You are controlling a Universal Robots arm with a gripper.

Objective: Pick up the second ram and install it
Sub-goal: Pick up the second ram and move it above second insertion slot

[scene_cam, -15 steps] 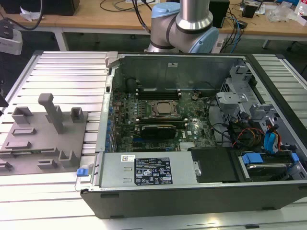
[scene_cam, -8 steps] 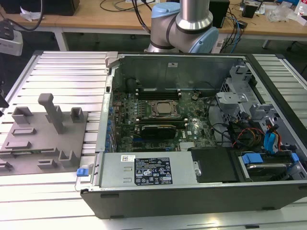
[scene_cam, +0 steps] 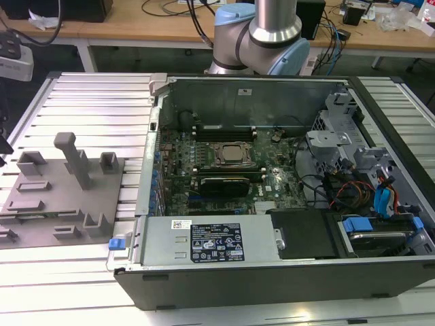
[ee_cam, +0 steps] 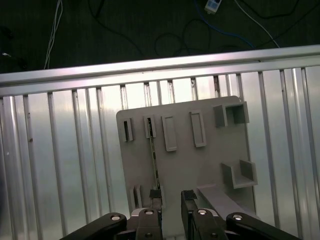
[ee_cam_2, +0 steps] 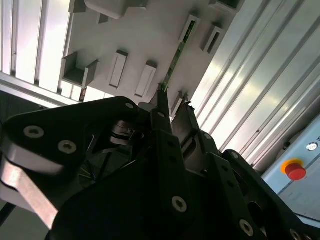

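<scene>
- The pincer (ee_cam: 172,199) (ee_cam_2: 173,102) is sitting closest to the lens in both wrist views, with its black linkage and bolted knuckles spreading out behind the tips.
- Its fingers (ee_cam: 156,196) are standing apart with a bare gap between them. The pincer is released and is gripping nothing.
- The second ram (ee_cam: 154,160) (ee_cam_2: 175,57) is lying straight ahead of the pincer. It is a thin green strip standing on its long edge in a narrow slot.
- The strip is running lengthwise away from the fingertips, and its near end is lining up with one finger rather than with the gap.
- That fingertip is well above the strip and is not touching its near end.
- The grey fixture plate (ee_cam: 210,165) (ee_cam_2: 145,30) (scene_cam: 47,197) is carrying the strip. It is spreading out beyond and to both sides of the pincer, with its other raised brackets and rectangular pockets standing vacant.
- The slatted table (ee_cam: 65,150) of pale metal ribs is lying under the plate and reaching past it, away from the pincer.
- In the second wrist view, a red button (ee_cam_2: 296,171) is showing well off to one side of the pincer, past the table's edge.
- In the exterior view, the open computer case (scene_cam: 272,265) is resting on the same table beside the plate, with the CPU socket (scene_cam: 231,155) showing on its board.
- The arm (scene_cam: 262,30) is rising behind the case.
</scene>
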